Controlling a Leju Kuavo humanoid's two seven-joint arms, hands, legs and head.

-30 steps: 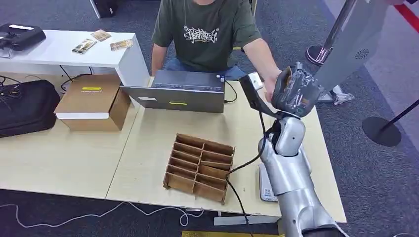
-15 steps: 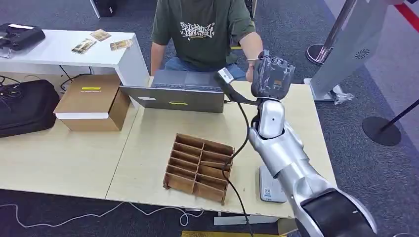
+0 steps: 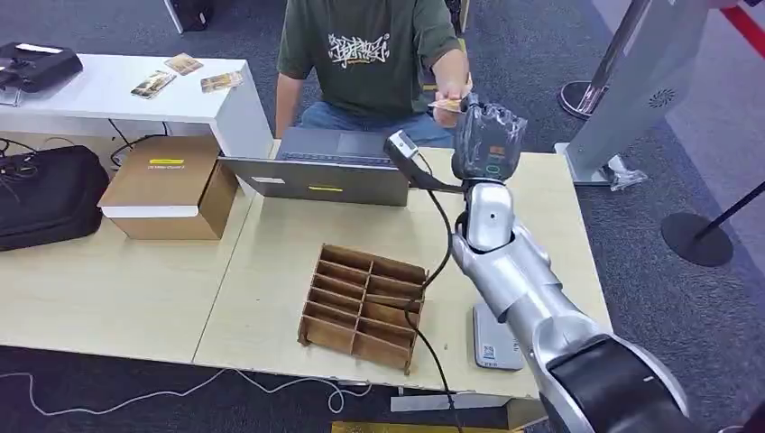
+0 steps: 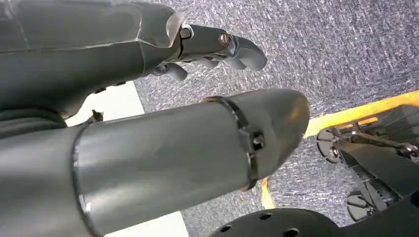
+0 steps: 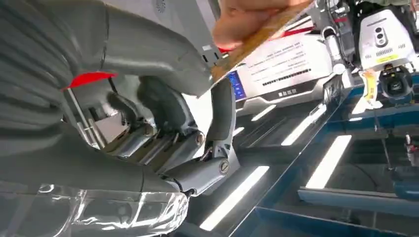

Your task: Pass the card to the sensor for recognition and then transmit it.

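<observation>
A person in a green shirt (image 3: 374, 54) sits behind the table and holds a tan card (image 3: 447, 105) out toward my raised right hand (image 3: 487, 137). In the right wrist view the card (image 5: 262, 34) is gripped at one end by the person's fingers (image 5: 242, 17). Its other end sits between my thumb (image 5: 148, 49) and a fingertip (image 5: 223, 98). The white sensor (image 3: 492, 341) lies on the table's near right, partly behind my right forearm. My left hand (image 4: 99, 49) hangs over the carpet with nothing in it, fingers apart.
A wooden divider tray (image 3: 365, 305) sits mid-table, with a grey laptop (image 3: 329, 167) behind it and a cardboard box (image 3: 171, 185) to the left. A black cable (image 3: 433, 262) trails by my arm. A white side table (image 3: 117, 90) holds loose cards. A stanchion base (image 3: 695, 239) stands far right.
My right hand swung left, from the table's right edge to beside the laptop. The person's hand followed it, and the card is now visible at my fingertips.
</observation>
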